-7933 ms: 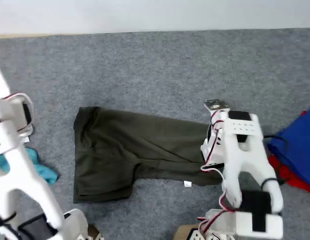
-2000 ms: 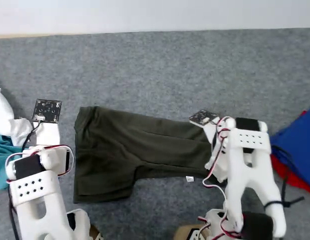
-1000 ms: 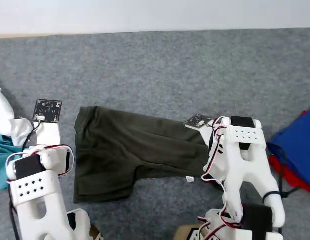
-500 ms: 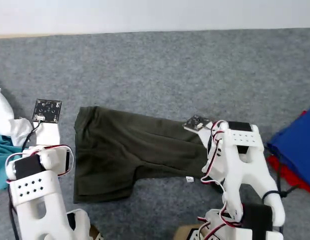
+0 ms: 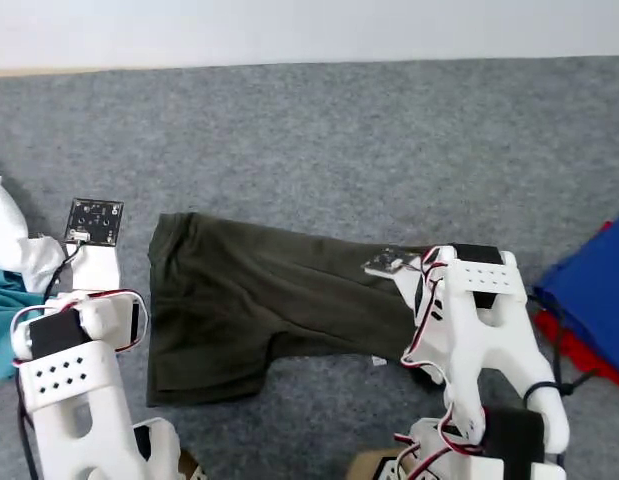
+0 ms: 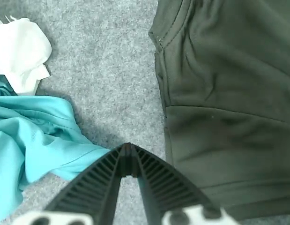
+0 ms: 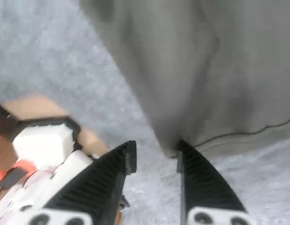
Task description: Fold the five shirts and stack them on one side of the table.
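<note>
Farther in over the olive shirt (image 5: 259, 290) than a second back for the right arm (image 5: 479, 310), high view; left arm (image 5: 64, 370) parked as before.

Left wrist: left claw (image 6: 130, 150) pinched together, empty, above bare carpet; olive shirt off one side of the tips, teal shirt (image 6: 32, 131) off the other.

Right wrist: right claw (image 7: 154, 152) spread apart, olive hem touching one finger, nothing clamped.

Likely step: taking hold for a fold. Next: close on the hem, then carry it across.
</note>
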{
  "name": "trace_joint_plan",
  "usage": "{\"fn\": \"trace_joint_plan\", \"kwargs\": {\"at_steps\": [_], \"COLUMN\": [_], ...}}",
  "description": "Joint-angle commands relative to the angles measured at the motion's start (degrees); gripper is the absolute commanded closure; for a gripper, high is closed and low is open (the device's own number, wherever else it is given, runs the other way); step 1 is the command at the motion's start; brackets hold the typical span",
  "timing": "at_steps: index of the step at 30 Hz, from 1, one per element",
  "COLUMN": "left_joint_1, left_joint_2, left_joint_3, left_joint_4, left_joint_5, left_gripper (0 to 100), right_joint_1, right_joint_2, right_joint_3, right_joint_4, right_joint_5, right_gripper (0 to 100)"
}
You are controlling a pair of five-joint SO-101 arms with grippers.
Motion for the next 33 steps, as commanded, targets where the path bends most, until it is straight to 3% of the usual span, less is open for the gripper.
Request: {"fn": "trace_joint_plan", "kwargs": {"at_steps": [1, 14, 25, 30, 33], "left_joint_1": [0.53, 0.35, 0.44, 0.44, 0.35], "left_joint_2": [-0.70, -0.70, -0.70, -0.70, -0.70], "left_joint_3": [-0.22, -0.22, -0.22, -0.22, -0.22], "left_joint_4": [-0.62, -0.62, -0.62, -0.70, -0.62], "left_joint_5": [-0.44, -0.44, -0.44, -0.53, -0.53], "left_gripper": [100, 100, 100, 100, 100], "right_joint_1": [1.63, 1.71, 1.54, 1.89, 2.07], "right_joint_2": [-0.84, -0.31, -0.40, -0.57, -1.01], "right_joint_3": [-4.31, 3.52, 3.69, 3.52, 2.55], "right_joint_4": [1.10, -13.05, -10.77, -14.90, -16.22], "right_joint_5": [-0.44, -0.35, -0.35, 1.14, 1.23], "right_gripper": [82.7, 83.0, 83.2, 99.7, 98.9]}}
